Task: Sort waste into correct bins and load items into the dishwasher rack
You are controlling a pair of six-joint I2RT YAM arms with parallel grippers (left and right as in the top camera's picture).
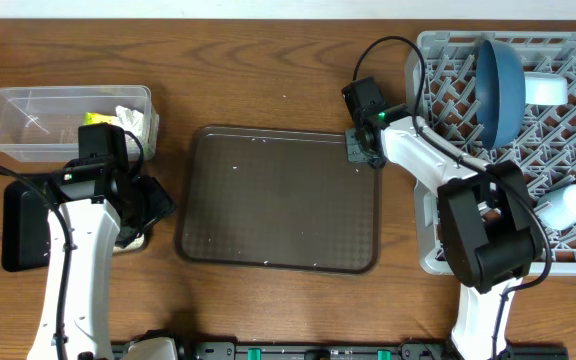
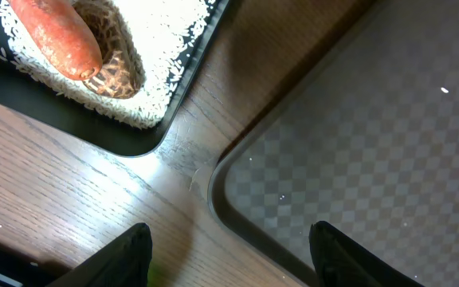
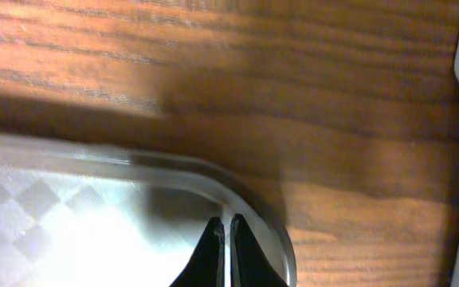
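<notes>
The clear tub [image 1: 28, 120] at the back left holds the yellow-green wrapper [image 1: 98, 118] and crumpled white paper [image 1: 133, 120]. The black tray [image 1: 23, 225] lies in front of it. In the left wrist view the black tray [image 2: 94, 131] holds rice [image 2: 166, 48], the carrot [image 2: 54, 36] and the brown scrap [image 2: 122, 68]. My left gripper [image 2: 229, 239] is open and empty over the wood beside that tray, also seen from overhead [image 1: 153, 205]. My right gripper [image 3: 227, 227] is shut at the brown tray's back right corner [image 1: 363, 150]. The rack [image 1: 438, 60] holds the dark blue plate-bowl [image 1: 498, 85] and two white cups [image 1: 568, 207]. The small blue cup and chopsticks are out of view.
The large brown serving tray [image 1: 278, 200] lies in the middle with a few rice grains on it. Its corner shows in the left wrist view [image 2: 357, 159] and its rim in the right wrist view [image 3: 54, 215]. The right arm's base stands in front of the rack.
</notes>
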